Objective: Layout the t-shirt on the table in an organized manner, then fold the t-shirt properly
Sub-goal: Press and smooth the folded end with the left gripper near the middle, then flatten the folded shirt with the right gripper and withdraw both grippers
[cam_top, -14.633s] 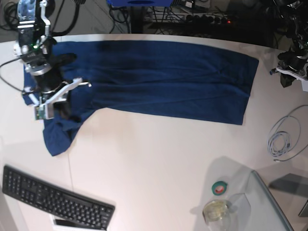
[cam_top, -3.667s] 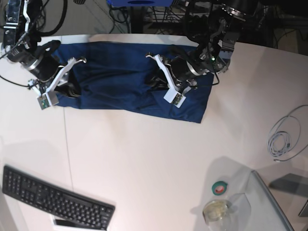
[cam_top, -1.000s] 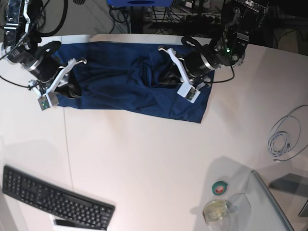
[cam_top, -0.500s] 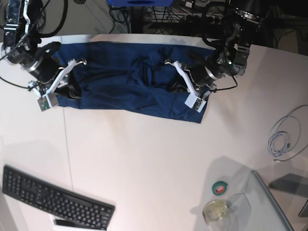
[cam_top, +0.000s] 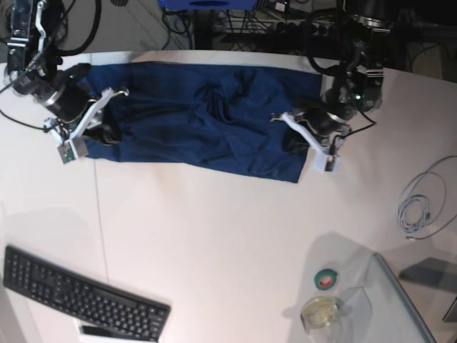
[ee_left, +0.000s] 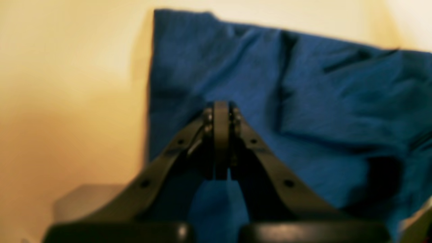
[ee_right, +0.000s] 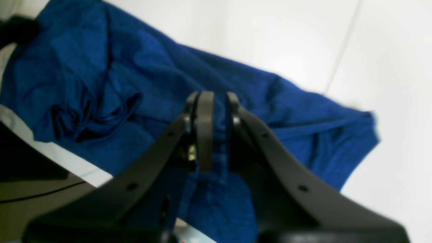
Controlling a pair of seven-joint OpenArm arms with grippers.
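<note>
The dark navy t-shirt (cam_top: pixel 193 121) lies stretched sideways along the far part of the white table (cam_top: pixel 228 243), rumpled in its middle. My right gripper (cam_top: pixel 107 133) is at the shirt's left end. In the right wrist view the right gripper (ee_right: pixel 216 101) is slightly open above the t-shirt (ee_right: pixel 135 67). My left gripper (cam_top: pixel 291 137) is down at the shirt's right end, near the hem. In the left wrist view the left gripper (ee_left: pixel 221 108) has its jaws pressed together over the t-shirt (ee_left: pixel 303 101), with no cloth seen pinched.
A black keyboard (cam_top: pixel 78 296) sits at the front left. A green tape roll (cam_top: pixel 326 279) and a clear jar (cam_top: pixel 321 313) stand at the front right beside a glass panel (cam_top: pixel 400 307). A coiled white cable (cam_top: pixel 421 204) lies at the right. Cables run behind the table.
My left gripper has slid from the shirt's middle rightward to its right end, still shut. The right arm has stayed in place over the left end.
</note>
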